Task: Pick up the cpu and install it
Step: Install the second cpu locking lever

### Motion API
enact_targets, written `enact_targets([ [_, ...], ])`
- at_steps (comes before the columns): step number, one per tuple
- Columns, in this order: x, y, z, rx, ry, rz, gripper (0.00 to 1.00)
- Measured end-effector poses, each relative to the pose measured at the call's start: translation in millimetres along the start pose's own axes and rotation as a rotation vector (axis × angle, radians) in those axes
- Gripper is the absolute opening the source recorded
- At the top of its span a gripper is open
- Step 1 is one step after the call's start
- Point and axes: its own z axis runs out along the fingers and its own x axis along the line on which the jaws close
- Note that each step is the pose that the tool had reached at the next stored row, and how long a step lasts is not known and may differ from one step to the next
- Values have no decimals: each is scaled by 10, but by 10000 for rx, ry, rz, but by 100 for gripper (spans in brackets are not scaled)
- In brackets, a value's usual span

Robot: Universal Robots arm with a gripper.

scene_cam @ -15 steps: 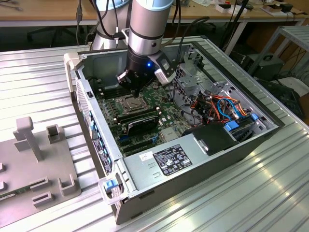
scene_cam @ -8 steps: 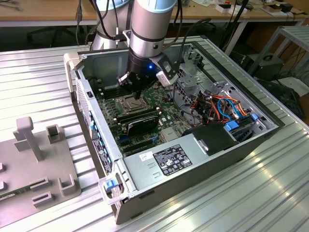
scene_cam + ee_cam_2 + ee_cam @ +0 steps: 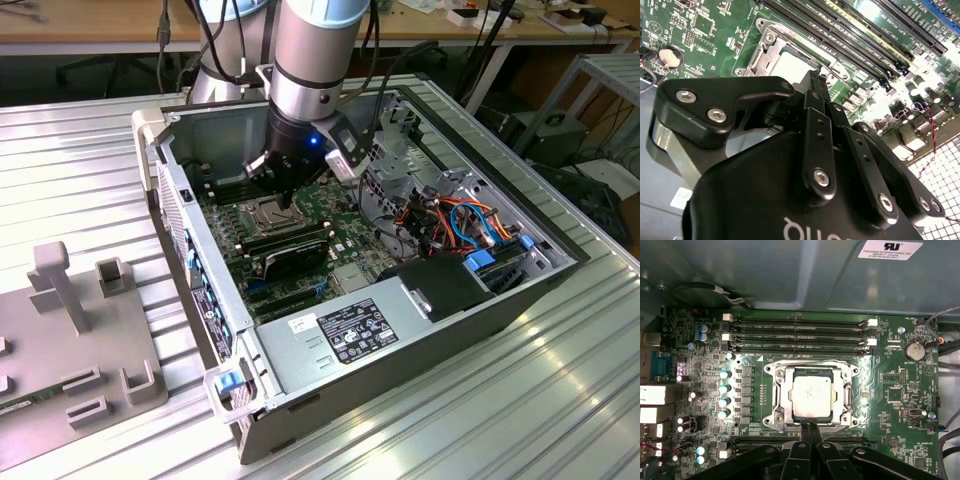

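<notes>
Silver-grey, the cpu (image 3: 812,395) lies flat in the socket frame (image 3: 776,395) on the motherboard (image 3: 900,390). The pincer (image 3: 807,429) hangs just beside its near edge, fingers clenched together on nothing. A downward push here could scrape the chip or bend socket pins.

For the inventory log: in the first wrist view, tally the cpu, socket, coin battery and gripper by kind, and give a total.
cpu: 1
socket: 1
coin battery: 1
gripper: 1
Total: 4
</notes>
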Motion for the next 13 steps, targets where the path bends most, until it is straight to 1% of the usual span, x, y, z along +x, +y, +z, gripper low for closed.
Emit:
enact_targets([
  [7,-2,-1,-1,3,10,0,11],
  [9,-9,-1,-1,24,33,-1,11],
  [10,-16,-1,-1,36,51,2,11],
  [11,-32,-2,0,45,82,4,11],
  [13,-65,-4,1,66,164,8,11],
])
